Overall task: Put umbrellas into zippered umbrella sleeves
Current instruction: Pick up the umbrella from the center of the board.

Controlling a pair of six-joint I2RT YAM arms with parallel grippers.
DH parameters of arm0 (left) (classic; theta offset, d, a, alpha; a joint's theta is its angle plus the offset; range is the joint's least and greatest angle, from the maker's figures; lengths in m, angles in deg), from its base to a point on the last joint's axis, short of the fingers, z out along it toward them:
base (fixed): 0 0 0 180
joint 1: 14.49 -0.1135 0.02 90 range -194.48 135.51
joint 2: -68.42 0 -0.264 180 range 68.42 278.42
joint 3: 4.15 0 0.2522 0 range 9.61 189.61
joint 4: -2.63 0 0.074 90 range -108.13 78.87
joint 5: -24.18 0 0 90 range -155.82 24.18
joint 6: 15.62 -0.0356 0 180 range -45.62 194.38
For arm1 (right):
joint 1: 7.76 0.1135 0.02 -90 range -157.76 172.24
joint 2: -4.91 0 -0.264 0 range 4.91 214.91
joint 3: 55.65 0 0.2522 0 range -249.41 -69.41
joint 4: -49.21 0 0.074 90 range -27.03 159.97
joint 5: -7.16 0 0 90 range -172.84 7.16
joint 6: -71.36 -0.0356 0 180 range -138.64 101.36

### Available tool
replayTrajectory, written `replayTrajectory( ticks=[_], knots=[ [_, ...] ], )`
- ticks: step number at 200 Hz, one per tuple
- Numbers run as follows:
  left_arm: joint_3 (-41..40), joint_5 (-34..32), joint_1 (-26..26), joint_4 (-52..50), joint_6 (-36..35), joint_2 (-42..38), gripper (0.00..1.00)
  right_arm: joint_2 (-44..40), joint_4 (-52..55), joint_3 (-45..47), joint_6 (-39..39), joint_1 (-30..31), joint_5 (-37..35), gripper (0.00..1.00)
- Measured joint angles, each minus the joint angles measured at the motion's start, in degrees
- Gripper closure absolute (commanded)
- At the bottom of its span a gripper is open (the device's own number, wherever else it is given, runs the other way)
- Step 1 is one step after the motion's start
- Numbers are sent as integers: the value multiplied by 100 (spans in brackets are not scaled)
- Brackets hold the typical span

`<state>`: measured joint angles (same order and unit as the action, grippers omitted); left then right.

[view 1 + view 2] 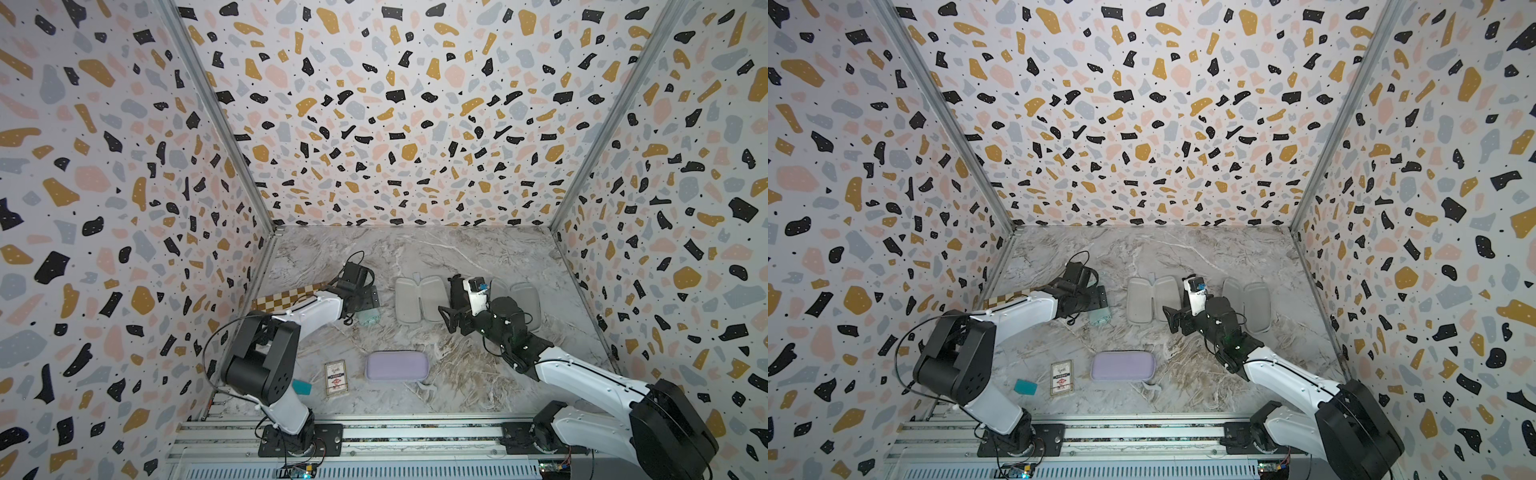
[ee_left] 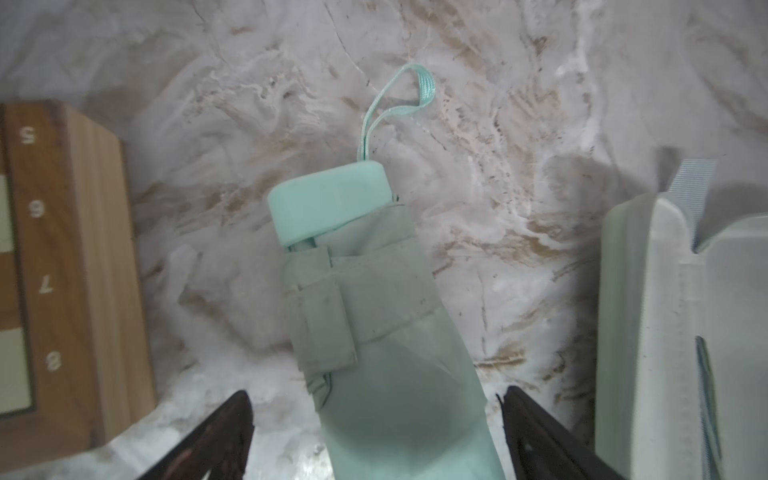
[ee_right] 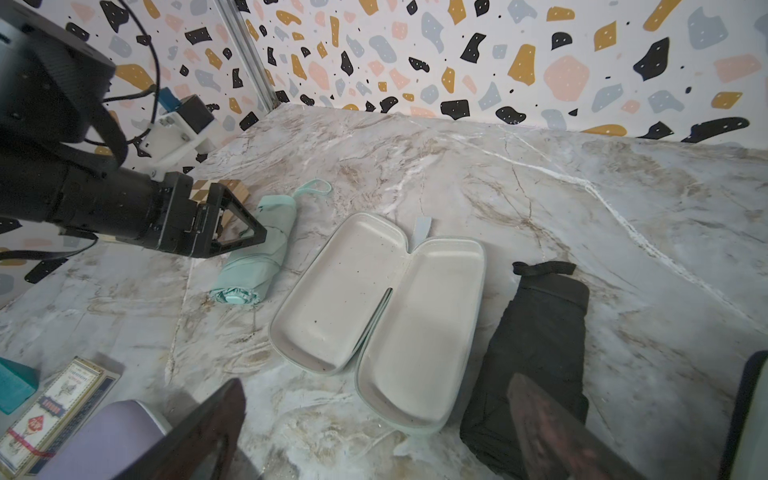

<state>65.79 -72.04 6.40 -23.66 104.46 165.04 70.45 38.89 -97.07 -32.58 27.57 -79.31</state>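
A mint green umbrella (image 2: 365,291) (image 1: 368,318) lies on the marble table, cap and wrist loop pointing away from my left gripper (image 2: 376,392) (image 1: 368,305). That gripper is open and straddles the fabric end, with a gap on each side. Beside it an open mint-edged sleeve (image 3: 374,311) (image 1: 419,299) lies empty, grey lining up. The black umbrella (image 3: 540,332) lies on the sleeve's other side, under one finger of my open, empty right gripper (image 3: 376,384) (image 1: 451,305). A second open sleeve (image 1: 523,299) (image 1: 1256,305) lies beyond it. The lilac sleeve (image 1: 397,365) (image 3: 104,436) lies shut near the front.
A checkered wooden chessboard box (image 1: 286,297) (image 2: 62,270) stands close to the left of the mint umbrella. A card box (image 1: 336,376) and a small teal block (image 1: 1025,386) lie at the front left. Patterned walls close in the table on three sides.
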Motion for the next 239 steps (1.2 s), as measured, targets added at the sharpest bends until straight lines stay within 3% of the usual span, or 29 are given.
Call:
replayTrajectory(
  ticks=[45, 77, 114, 126, 149, 205, 239],
  knots=[
    [551, 37, -17, -289, -63, 787, 20, -92, -17, 70, 35, -48, -9, 0],
    [588, 4, 33, -304, -76, 857, 23, -142, -42, 125, 37, -63, -9, 0],
    [726, -55, 85, -352, -94, 994, 35, -142, -52, 127, 35, -85, -9, 0],
    [765, -70, 90, -345, -105, 1036, 40, -142, -70, 133, 35, -90, -9, 0],
    [837, -94, 94, -275, -111, 1078, 63, -142, -85, 138, 35, -94, -9, 0],
    [765, -188, 181, -444, -208, 796, 63, -142, -103, 138, 33, -101, -7, 0],
    [763, -463, 750, -817, -205, 133, 62, -142, -101, 138, 31, -103, -7, 0]
  ],
)
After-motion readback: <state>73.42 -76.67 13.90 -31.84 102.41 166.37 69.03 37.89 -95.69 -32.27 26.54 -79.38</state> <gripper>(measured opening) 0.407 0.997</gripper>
